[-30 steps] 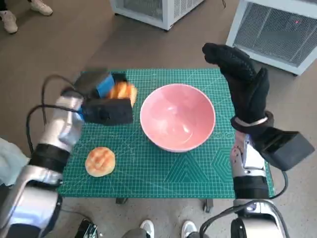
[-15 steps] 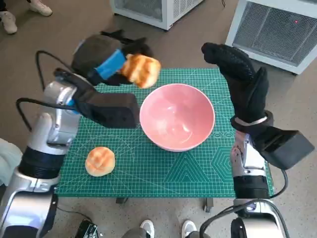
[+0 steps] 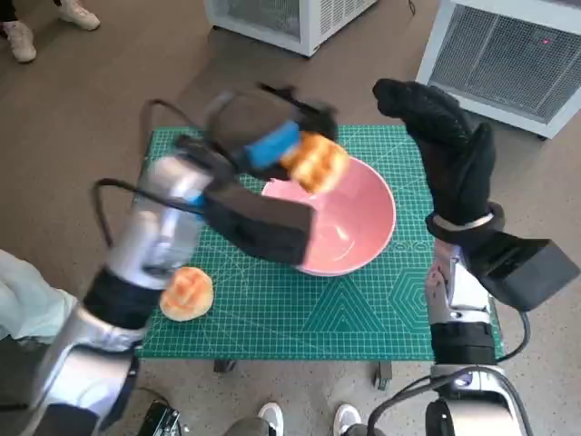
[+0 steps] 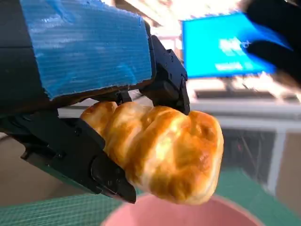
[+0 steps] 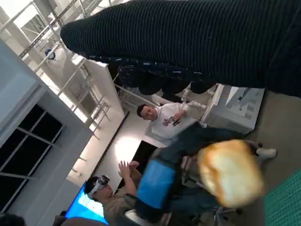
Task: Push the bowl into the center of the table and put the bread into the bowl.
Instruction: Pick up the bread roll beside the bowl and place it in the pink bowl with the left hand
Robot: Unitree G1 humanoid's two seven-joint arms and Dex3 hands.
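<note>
Now on the placing step: left hand (image 3: 263, 136) grips the bread (image 3: 315, 161) above the far rim of the pink bowl (image 3: 349, 227), mid-table. Right hand (image 3: 449, 154) is raised beside the bowl, fingers apart, empty. Next move, likely: lower and release over the bowl.
</note>
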